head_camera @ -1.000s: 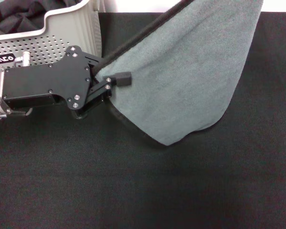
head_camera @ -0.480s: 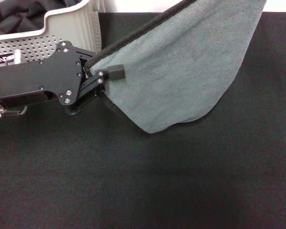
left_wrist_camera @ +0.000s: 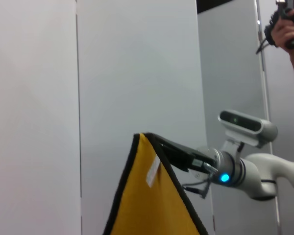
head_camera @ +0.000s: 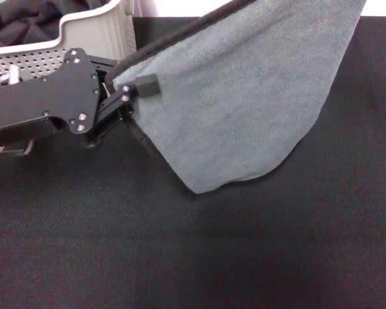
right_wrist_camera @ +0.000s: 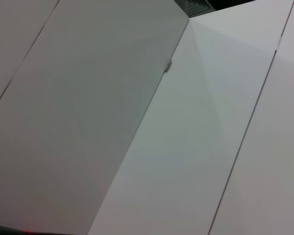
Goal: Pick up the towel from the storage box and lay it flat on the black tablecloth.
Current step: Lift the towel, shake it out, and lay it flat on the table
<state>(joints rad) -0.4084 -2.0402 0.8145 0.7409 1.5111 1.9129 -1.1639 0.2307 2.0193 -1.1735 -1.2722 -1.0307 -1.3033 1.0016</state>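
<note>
Your left gripper (head_camera: 134, 90) pinches the black-stitched edge of the fuzzy grey-green towel (head_camera: 244, 96), which hangs in a curved drape above the finely woven black tablecloth (head_camera: 193, 257), beside the perforated grey storage box (head_camera: 83, 35). Your right gripper (left_wrist_camera: 183, 155) clamps another corner.

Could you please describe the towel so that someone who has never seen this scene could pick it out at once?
Find the large black tablecloth that covers the table. Hanging above its far half, beside the storage box, is the towel, gripped at one edge by the left gripper. It alone is grey-green and fuzzy with a thin black border.
</note>
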